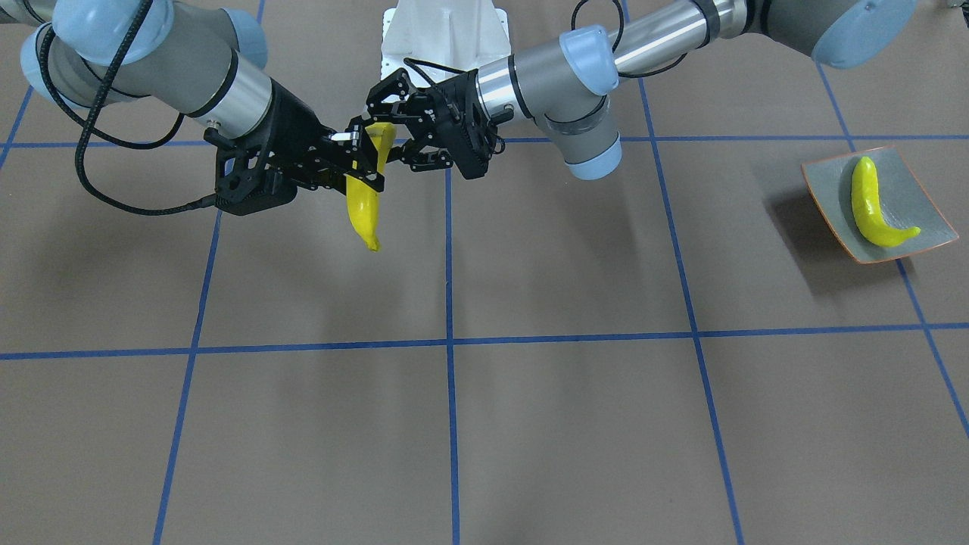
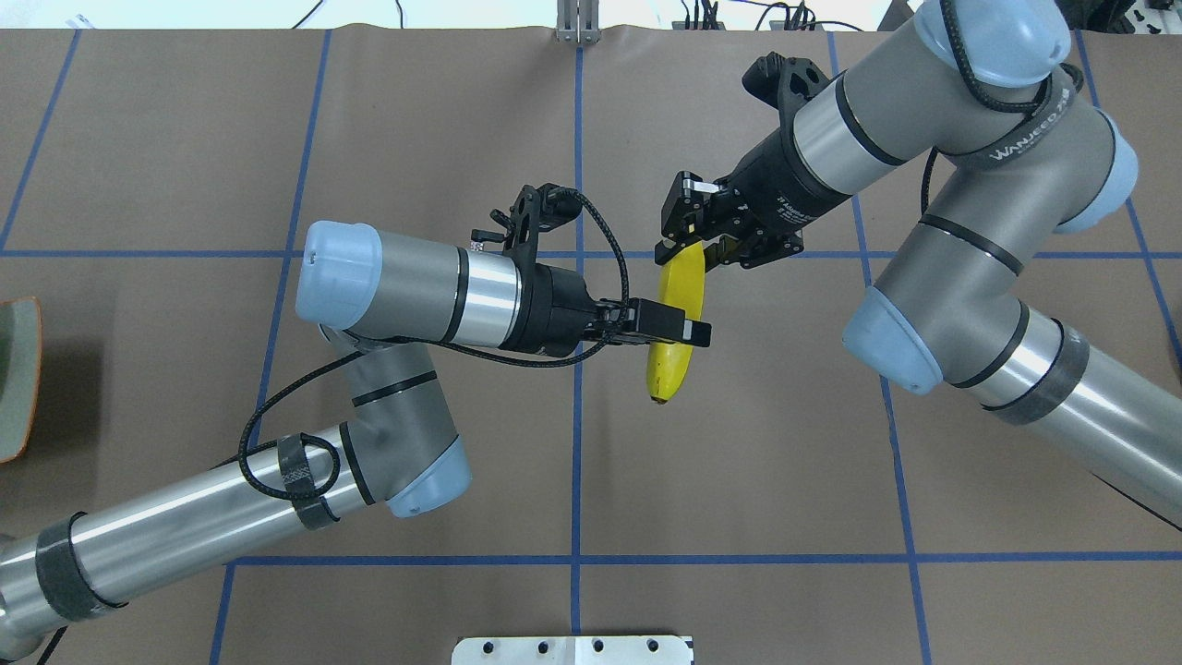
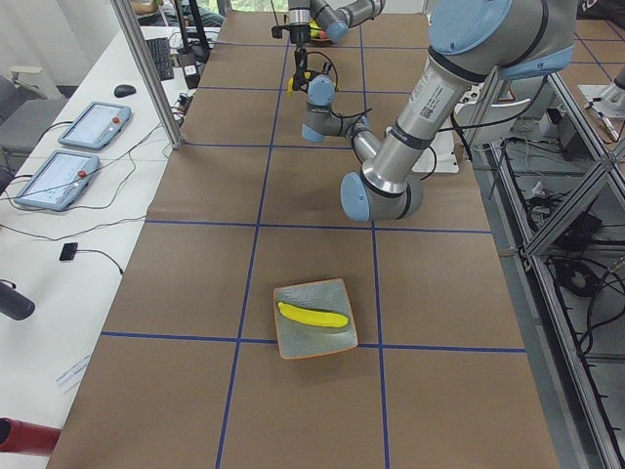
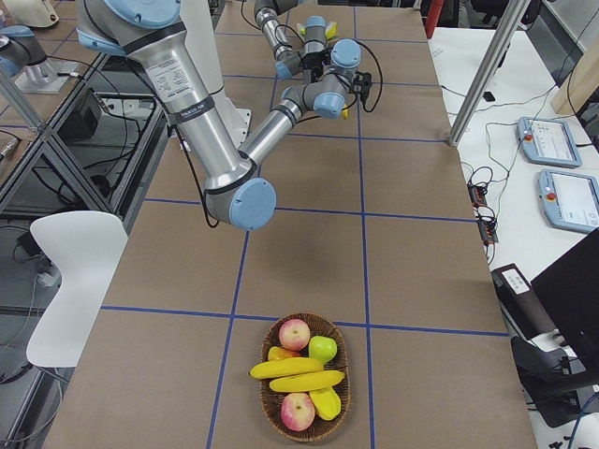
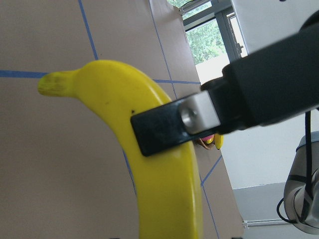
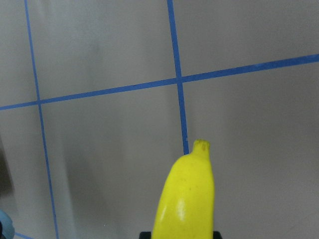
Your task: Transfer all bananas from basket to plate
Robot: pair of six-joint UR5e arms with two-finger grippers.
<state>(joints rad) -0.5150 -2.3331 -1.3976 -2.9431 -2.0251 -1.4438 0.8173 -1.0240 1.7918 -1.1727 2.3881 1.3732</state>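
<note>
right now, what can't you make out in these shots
The left gripper: whether its jaws are shut on the held banana; overhead shows only the top finger.
The plate: cut off by the overhead view's left edge.
The basket: in exterior right only, unclear whether a stubby yellow piece is a banana.
The held banana's far end: hidden by the right gripper.

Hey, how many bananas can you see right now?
4 bananas: the held banana in the right gripper mid-air, the plate banana on the plate, an upper banana and a lower banana side by side in the basket. A stubby yellow piece there may be another.
</note>
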